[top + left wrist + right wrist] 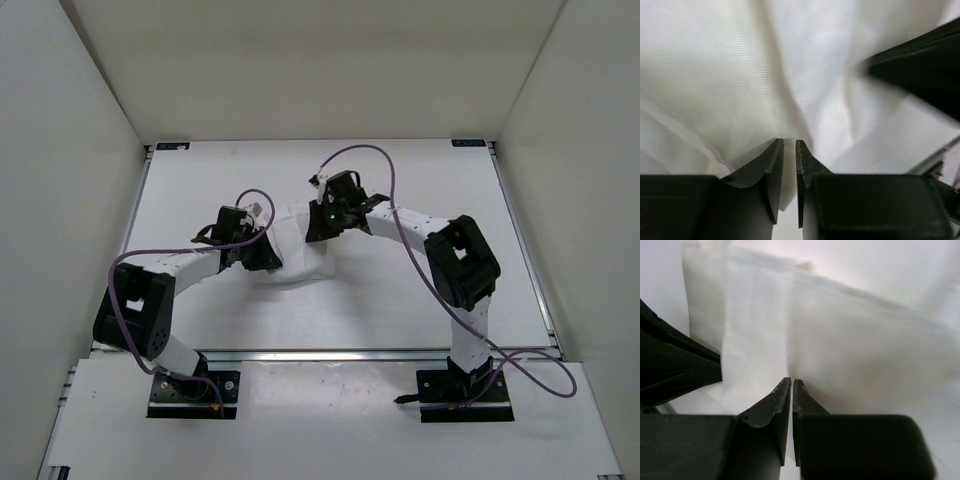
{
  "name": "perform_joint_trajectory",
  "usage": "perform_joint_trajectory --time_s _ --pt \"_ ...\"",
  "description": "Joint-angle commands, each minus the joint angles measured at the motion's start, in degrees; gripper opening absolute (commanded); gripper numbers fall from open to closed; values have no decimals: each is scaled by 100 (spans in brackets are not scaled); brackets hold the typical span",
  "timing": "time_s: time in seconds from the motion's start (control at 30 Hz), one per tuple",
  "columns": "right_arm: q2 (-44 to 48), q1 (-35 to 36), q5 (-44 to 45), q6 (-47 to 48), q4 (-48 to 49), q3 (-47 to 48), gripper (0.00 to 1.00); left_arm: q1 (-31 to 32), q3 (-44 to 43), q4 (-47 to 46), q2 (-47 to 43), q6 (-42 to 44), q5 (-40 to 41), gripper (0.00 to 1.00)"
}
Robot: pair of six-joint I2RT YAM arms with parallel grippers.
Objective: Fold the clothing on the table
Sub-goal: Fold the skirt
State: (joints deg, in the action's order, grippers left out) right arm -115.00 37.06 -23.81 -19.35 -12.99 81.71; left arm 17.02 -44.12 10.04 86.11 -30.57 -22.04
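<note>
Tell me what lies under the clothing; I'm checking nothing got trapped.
The clothing rests on the white table, visible around its edges. Anything beneath the fabric itself is covered.

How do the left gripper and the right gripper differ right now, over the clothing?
The left gripper has closed to a slim gap on a fold of the clothing, which shows between the fingers. The right gripper has jaws that all but touch, with no cloth seen between them. From above, the left gripper sits at the clothing's left edge and the right gripper nearer its far right side. Both point at the white fabric.
</note>
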Motion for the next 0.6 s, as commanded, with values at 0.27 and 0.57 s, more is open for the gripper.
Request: perform_joint_trajectory --time_s 0.27,0.57 --pt "258 -620 720 326 -599 38 7 -278 -579 498 504 639 816 34" --pt "1452 -1227 448 2 -940 108 46 -427 -2021 2228 -498 1210 2088 99"
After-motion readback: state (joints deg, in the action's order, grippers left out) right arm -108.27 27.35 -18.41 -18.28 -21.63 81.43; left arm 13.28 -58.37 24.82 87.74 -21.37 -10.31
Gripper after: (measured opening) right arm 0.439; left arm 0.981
